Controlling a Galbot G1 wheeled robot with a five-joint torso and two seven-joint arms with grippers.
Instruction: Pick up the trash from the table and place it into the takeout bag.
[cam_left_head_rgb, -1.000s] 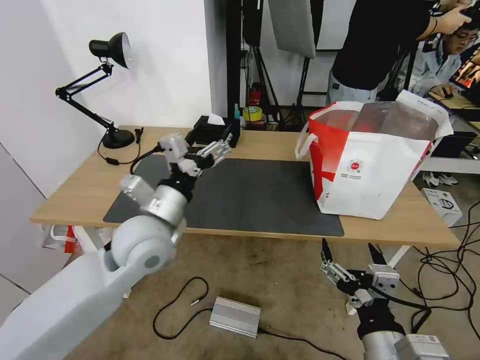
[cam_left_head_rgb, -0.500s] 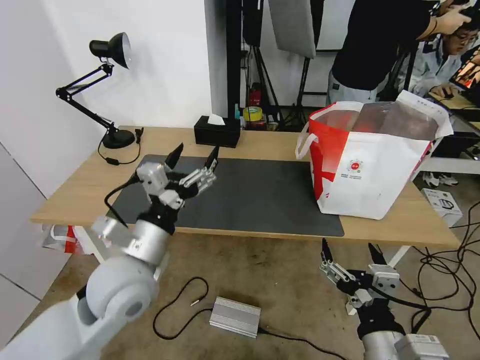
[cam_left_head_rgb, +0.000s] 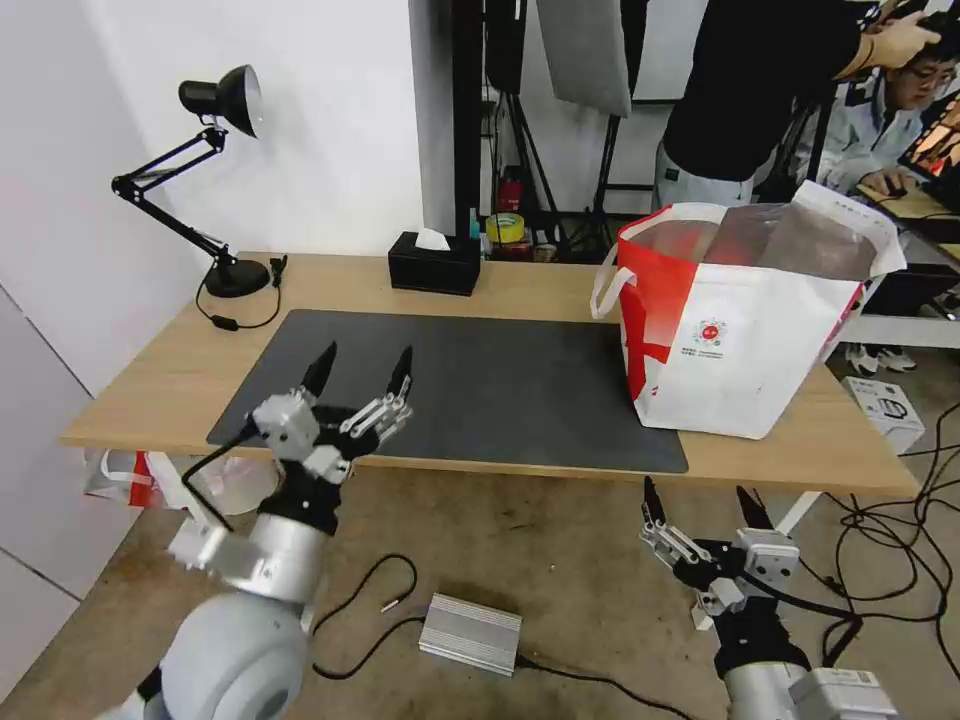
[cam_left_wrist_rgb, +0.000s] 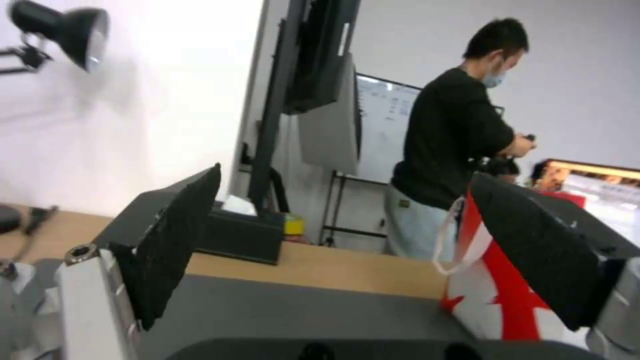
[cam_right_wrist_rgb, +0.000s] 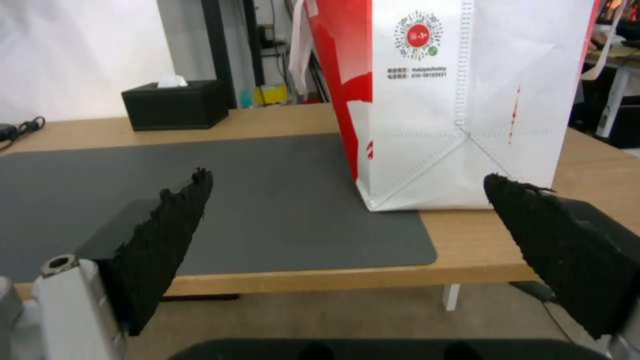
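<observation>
Standing open-topped on the table (cam_left_head_rgb: 160, 385), the takeout bag (cam_left_head_rgb: 740, 360) hides its contents; both grippers' fingers are spread, empty.

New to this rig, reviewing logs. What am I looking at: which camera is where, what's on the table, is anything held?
It's a wheeled robot with two arms. One picture looks down from its head; the other two come from cameras on each wrist, looking out between black fingers. The left gripper hangs open at the table's near edge, holding nothing. The right gripper waits open, low, before the table. On the table: a grey mat, the red-and-white bag, a tissue box and a lamp.
</observation>
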